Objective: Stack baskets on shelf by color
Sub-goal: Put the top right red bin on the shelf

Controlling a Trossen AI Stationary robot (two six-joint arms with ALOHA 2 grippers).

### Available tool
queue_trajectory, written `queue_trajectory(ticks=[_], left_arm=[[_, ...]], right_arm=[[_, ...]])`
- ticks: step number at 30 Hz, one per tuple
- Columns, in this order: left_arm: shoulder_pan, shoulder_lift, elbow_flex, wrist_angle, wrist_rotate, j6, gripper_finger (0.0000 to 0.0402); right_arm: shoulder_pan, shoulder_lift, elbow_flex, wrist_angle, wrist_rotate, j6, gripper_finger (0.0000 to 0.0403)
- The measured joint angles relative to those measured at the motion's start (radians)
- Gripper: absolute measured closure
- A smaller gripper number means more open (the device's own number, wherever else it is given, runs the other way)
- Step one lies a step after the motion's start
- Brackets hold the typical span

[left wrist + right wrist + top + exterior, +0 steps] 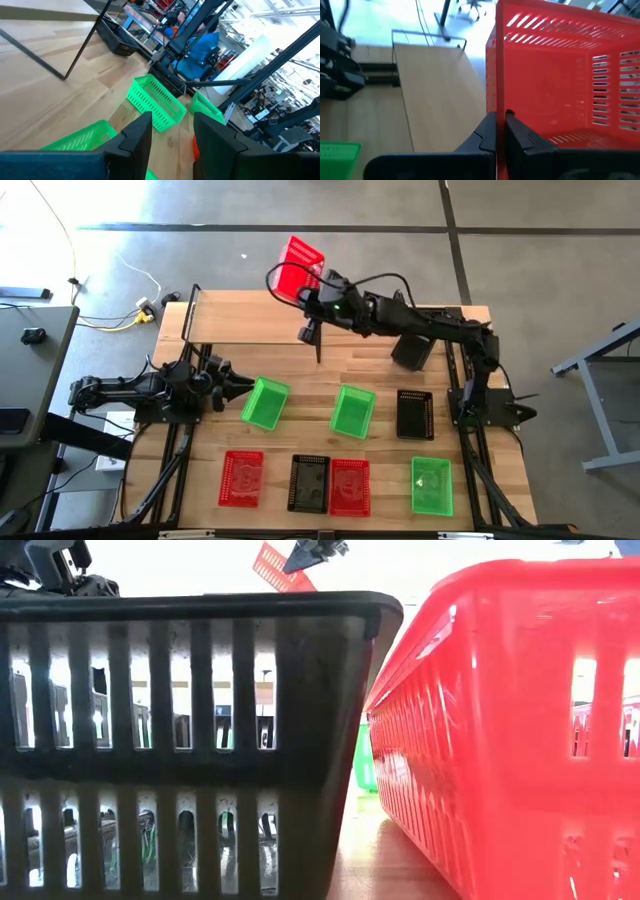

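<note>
Red mesh basket [301, 262] is held up in the air by the right gripper [318, 288], tilted, above the far edge of the shelf [240, 320], near its middle. In the right wrist view the two fingers [487, 131] pinch the basket's wall [492, 75], closed on it. The light-wood shelf plank carries no basket.

Left gripper [238, 386] sits low at the table's left side, just beside a green basket [265, 402]; its fingers [137, 137] stand apart, holding nothing.

On the wooden tabletop [380, 370], middle row: that green basket, a second green basket [352, 411], then a black basket [415, 414]. Near row, left to right: red basket [241, 478], black basket [309, 482], red basket [350, 486] touching it, green basket [432, 485] set apart to the right.

Low view is filled by the near black basket [180, 740] and red basket [500, 720], side by side.
</note>
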Motion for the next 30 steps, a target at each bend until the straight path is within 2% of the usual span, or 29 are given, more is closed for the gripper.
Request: queue_trajectory(ticks=[6, 10, 20, 30], left_arm=[[0.0, 0.023, 0.0, -0.004, 0.002, 0.0, 0.0267], [0.0, 0.029, 0.0, -0.004, 0.002, 0.0, 0.0267], [0.0, 0.029, 0.0, -0.003, 0.002, 0.0, 0.0267], [0.0, 0.031, 0.0, -0.003, 0.003, 0.0, 0.0267]], right_arm=[[-0.006, 0.128, 0.186, -0.237, -0.034, 0.022, 0.0403], [-0.003, 0.188, 0.25, -0.349, -0.089, 0.032, 0.0403], [-0.005, 0.251, 0.256, -0.469, -0.152, 0.021, 0.0403], [-0.004, 0.283, 0.256, -0.476, -0.182, 0.015, 0.0403]])
